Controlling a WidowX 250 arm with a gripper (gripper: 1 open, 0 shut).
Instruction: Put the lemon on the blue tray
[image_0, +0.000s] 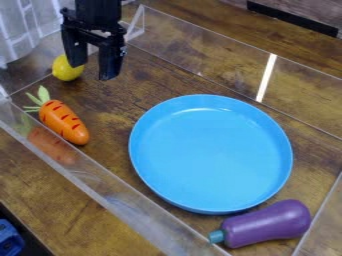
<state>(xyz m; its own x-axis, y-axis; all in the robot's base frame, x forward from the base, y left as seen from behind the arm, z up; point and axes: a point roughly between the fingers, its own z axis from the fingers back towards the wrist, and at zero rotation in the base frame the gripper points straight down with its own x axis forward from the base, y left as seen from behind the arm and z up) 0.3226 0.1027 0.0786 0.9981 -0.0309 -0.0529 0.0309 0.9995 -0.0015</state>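
Lemon off the tray, blue tray bare

The lemon (63, 68) is a small, round, smooth, bright yellow toy fruit lying on the wooden table near its far left corner, partly hidden from view on its right side, well apart from the tray. The blue tray (211, 152) is a large, round, shallow, bright blue plastic plate with a raised rim, lying flat and upright on the table toward the near right part, its inside holding nothing and its surface glossy
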